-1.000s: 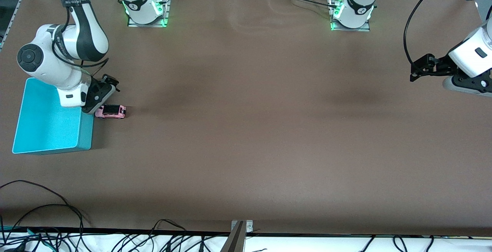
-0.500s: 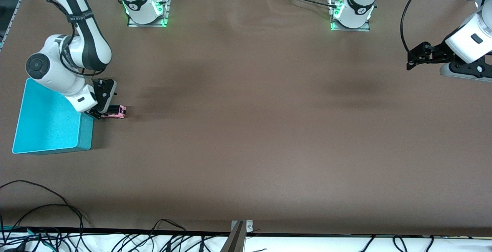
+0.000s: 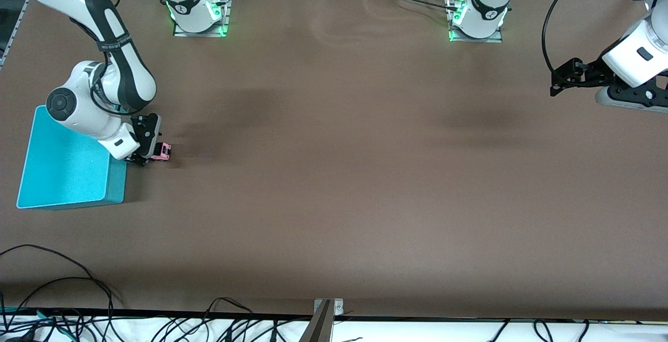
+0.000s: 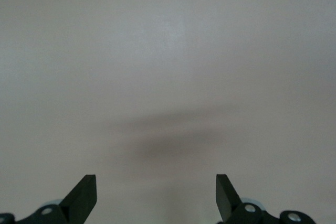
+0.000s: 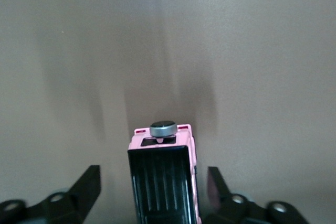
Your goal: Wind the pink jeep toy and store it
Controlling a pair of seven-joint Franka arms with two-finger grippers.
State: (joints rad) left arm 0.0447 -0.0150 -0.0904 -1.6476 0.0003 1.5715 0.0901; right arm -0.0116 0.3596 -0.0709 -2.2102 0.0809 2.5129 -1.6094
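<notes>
The right gripper is down at the table beside the turquoise bin, with the pink jeep toy standing on the table directly between its fingers. In the right wrist view those fingers are spread, one on each side of the black roof with a gap showing on both sides, so the toy is straddled but not yet gripped. That placement makes sense for the job: coming in along the length of the car lets the fingers close on its flat sides rather than on the wheels or the roof, and being low to the table suits either a pinch or a pull-back to wind the spring. A round grey spare wheel marks the end of the car farthest from the wrist. The bin sits just to the side of this gripper, handy for the drop once the winding is done. The left gripper waits in the air over the left arm's end of the table, well apart from the toy — its fingers are spread wide over bare brown table, holding nothing.
</notes>
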